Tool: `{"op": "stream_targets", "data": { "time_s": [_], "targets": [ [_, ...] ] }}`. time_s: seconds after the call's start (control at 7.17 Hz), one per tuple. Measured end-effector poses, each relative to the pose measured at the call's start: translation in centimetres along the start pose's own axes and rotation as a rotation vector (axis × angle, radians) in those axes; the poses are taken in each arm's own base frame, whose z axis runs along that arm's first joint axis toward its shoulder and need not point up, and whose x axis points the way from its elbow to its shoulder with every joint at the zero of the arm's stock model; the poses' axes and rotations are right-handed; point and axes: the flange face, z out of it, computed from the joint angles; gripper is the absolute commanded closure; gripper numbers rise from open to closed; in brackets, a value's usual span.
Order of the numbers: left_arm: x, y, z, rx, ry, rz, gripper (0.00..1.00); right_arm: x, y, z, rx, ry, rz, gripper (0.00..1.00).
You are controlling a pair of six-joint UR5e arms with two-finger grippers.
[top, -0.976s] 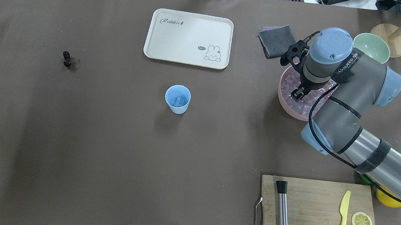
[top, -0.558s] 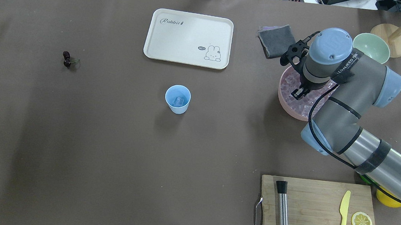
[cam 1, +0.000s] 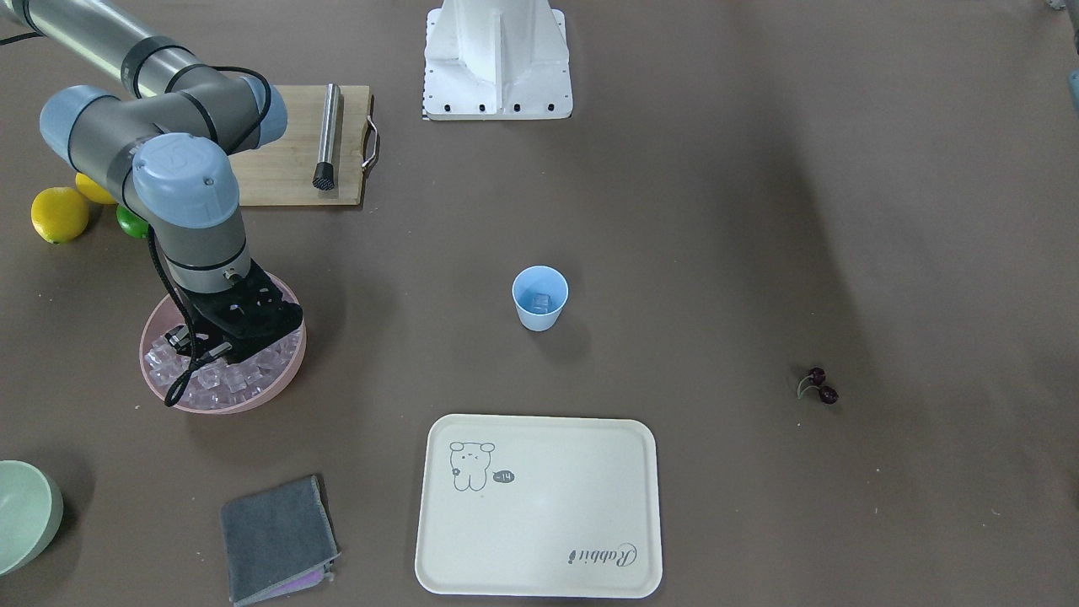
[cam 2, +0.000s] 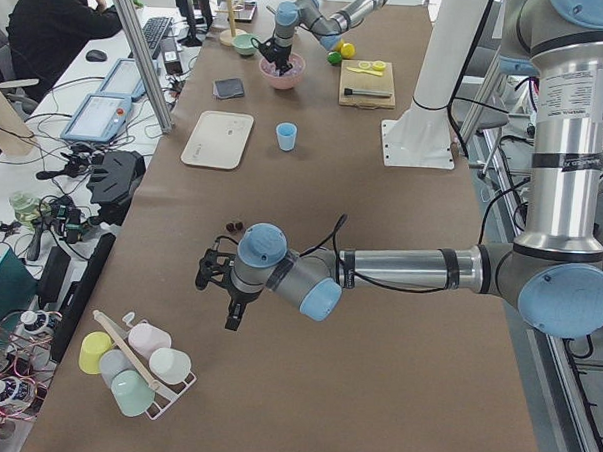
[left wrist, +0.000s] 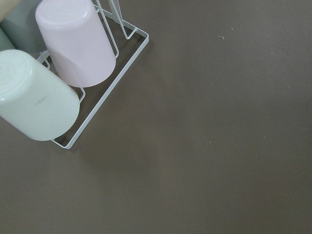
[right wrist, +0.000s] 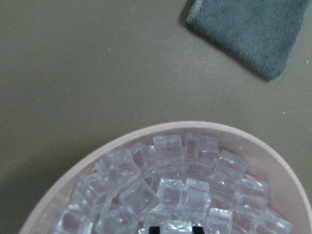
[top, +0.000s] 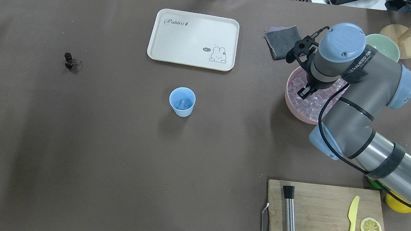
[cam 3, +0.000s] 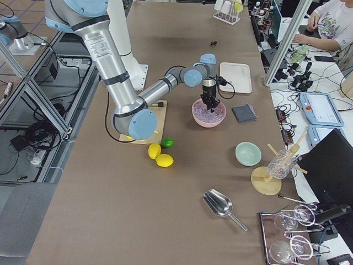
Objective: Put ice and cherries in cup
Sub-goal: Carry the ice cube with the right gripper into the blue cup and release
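Note:
The light blue cup [top: 182, 101] stands upright mid-table with one ice cube in it; it also shows in the front view [cam 1: 539, 298]. The cherries [top: 69, 61] lie alone on the table at far left. Many ice cubes [right wrist: 170, 161] fill the pink bowl [top: 290, 101]. My right gripper [top: 303, 91] hangs over that bowl. In the right wrist view its fingertips [right wrist: 154, 229] flank one cube [right wrist: 175, 226] at the bottom edge. My left gripper [cam 2: 230, 313] shows only in the exterior left view, near a cup rack; it is empty, but I cannot tell whether it is open.
A cream tray [top: 193, 39] lies behind the cup. A grey cloth [top: 282, 41] and a pale green bowl [top: 385, 48] sit next to the pink bowl. A cutting board [top: 324, 217] with muddler, knife and lemon slices is at front right. A cup rack [left wrist: 73, 73] lies under the left wrist.
My right arm has risen and shifted slightly back over the pink bowl, the gripper lifting from among the ice. The cup and cherries have not moved.

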Motion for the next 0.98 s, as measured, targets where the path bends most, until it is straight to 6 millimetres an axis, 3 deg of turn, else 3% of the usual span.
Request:
{"op": "stream_targets", "data": {
  "time_s": [0.28, 0.42, 0.7, 0.98],
  "targets": [
    [0.0, 0.0, 0.0, 0.000, 0.003, 0.000, 0.02, -0.7, -2.1, -6.2, 0.001, -0.028, 0.037, 1.00],
    [0.1, 0.0, -0.1, 0.000, 0.006, 0.001, 0.02, -2.2, -4.3, -8.4, 0.014, -0.047, 0.079, 1.00],
    [0.3, 0.0, -0.3, 0.012, 0.013, 0.013, 0.02, -8.8, -11.7, -11.5, 0.038, -0.102, 0.182, 1.00],
    [1.0, -0.4, -0.2, 0.023, 0.021, 0.032, 0.02, -16.4, -17.7, -12.6, 0.088, -0.172, 0.278, 1.00]
  ]
}}
